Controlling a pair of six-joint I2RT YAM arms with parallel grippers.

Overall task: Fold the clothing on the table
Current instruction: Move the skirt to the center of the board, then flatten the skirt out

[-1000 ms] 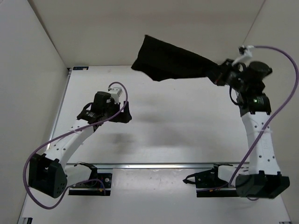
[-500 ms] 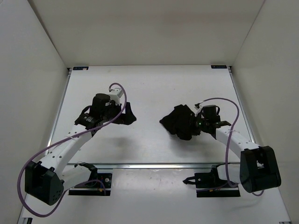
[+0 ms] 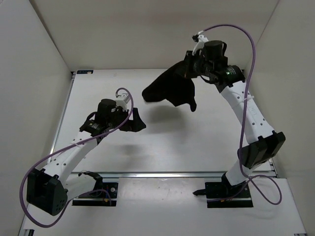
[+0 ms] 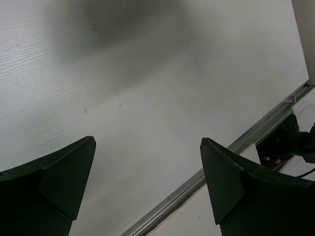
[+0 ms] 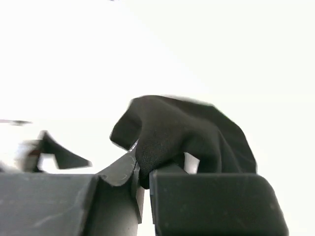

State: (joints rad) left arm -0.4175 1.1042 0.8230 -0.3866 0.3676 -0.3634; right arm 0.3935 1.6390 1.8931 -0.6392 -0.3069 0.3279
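Observation:
The black clothing (image 3: 170, 89) hangs in the air above the far middle of the white table (image 3: 162, 142), bunched and limp. My right gripper (image 3: 191, 69) is raised high at the back and is shut on its upper edge; in the right wrist view the clothing (image 5: 182, 135) is pinched between the two fingers (image 5: 123, 172), where the gripper (image 5: 144, 184) closes on it. My left gripper (image 3: 135, 120) hovers low over the table's left half, open and holding nothing; its wrist view shows the gripper (image 4: 147, 167) with only bare table (image 4: 147, 88) between its jaws.
White enclosure walls (image 3: 34, 64) close in the left, back and right sides. A metal rail (image 3: 162, 174) runs along the near edge, with the arm bases in front of it. The rail (image 4: 236, 150) also shows in the left wrist view.
The right arm has swung the clothing about: held high at the back right, then low on the table's right half, now lifted again to the far middle. The left gripper barely moved.

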